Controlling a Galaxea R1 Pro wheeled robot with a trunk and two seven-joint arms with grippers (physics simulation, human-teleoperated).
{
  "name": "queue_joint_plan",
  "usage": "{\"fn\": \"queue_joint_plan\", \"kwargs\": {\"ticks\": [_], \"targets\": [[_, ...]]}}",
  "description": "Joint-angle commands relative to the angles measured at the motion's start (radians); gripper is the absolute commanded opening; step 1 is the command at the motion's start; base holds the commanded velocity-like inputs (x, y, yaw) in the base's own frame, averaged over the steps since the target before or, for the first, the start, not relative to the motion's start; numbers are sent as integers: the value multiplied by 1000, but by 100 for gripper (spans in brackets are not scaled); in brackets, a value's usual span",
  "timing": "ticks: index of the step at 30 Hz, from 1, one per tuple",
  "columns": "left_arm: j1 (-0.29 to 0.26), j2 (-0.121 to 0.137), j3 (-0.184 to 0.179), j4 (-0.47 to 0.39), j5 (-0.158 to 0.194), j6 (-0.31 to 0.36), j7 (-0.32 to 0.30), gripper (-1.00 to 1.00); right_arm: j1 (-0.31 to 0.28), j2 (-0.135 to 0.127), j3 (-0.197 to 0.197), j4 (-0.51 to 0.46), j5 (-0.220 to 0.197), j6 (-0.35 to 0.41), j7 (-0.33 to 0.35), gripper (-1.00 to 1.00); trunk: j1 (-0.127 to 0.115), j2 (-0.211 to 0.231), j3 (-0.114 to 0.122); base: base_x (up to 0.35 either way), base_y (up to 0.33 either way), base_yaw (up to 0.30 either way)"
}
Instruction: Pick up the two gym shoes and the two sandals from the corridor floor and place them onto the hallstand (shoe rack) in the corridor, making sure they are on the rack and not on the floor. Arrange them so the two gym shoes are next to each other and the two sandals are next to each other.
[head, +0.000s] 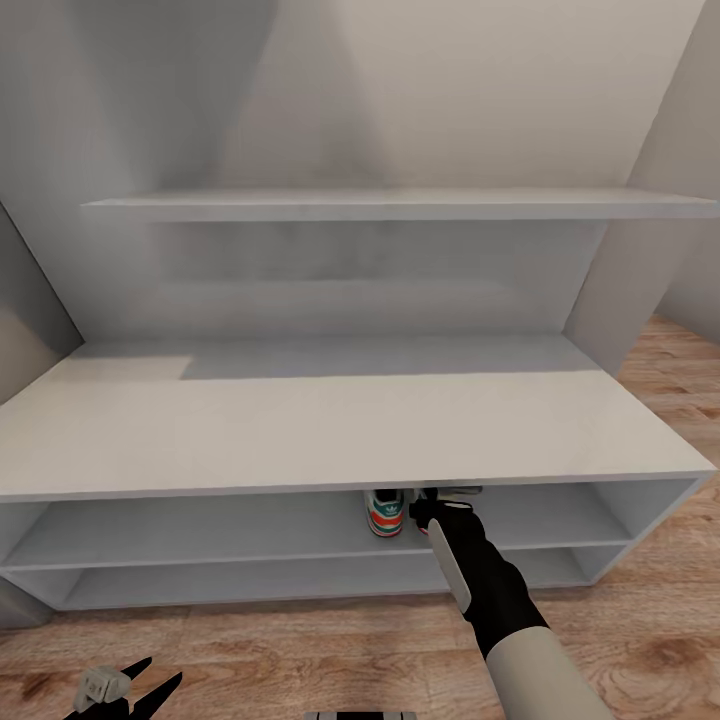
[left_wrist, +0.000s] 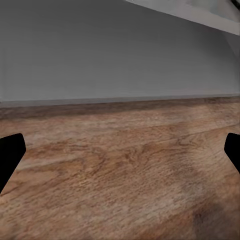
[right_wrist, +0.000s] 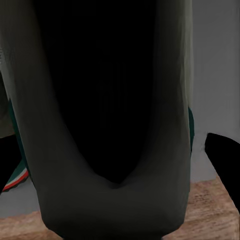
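Note:
The light-grey hallstand (head: 330, 430) stands straight ahead, with a long flat top, two lower tiers and a wall shelf above. One gym shoe (head: 385, 512), white with green stripes and an orange heel, rests on the middle tier. My right gripper (head: 428, 503) reaches under the top beside it, open around the second gym shoe (head: 462, 492). In the right wrist view this shoe (right_wrist: 115, 210) shows its dark inside between the black fingers (right_wrist: 222, 165). Low over the corridor floor (head: 300, 660), my left gripper (head: 130, 690) hangs open with nothing in it. The sandals are out of view.
The wood-plank floor (left_wrist: 120, 170) runs up to a grey base (left_wrist: 120, 55) in the left wrist view. Grey side walls close in the hallstand on both sides, and floor shows to its right (head: 680, 380). The upper shelf (head: 400, 207) overhangs the bench top.

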Motion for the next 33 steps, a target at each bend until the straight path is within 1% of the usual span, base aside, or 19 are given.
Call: {"fn": "queue_joint_plan", "kwargs": {"ticks": [1, 20, 24, 33], "targets": [[-1, -1, 6, 0, -11, -9, -4, 100, -1, 0, 1, -1, -11, 2, -9, 100, 0, 0, -1, 0, 0, 0], [-1, -1, 6, 0, -11, -10, -4, 100, -1, 0, 1, -2, -11, 2, -9, 100, 0, 0, -1, -2, 0, 0], [-1, -1, 6, 0, -11, -10, -4, 100, -1, 0, 1, -2, -11, 2, -9, 100, 0, 0, -1, -217, 0, 0], [-1, -1, 6, 0, -11, -10, -4, 100, -1, 0, 1, -2, -11, 2, -9, 100, 0, 0, -1, -318, -29, 0]]}}
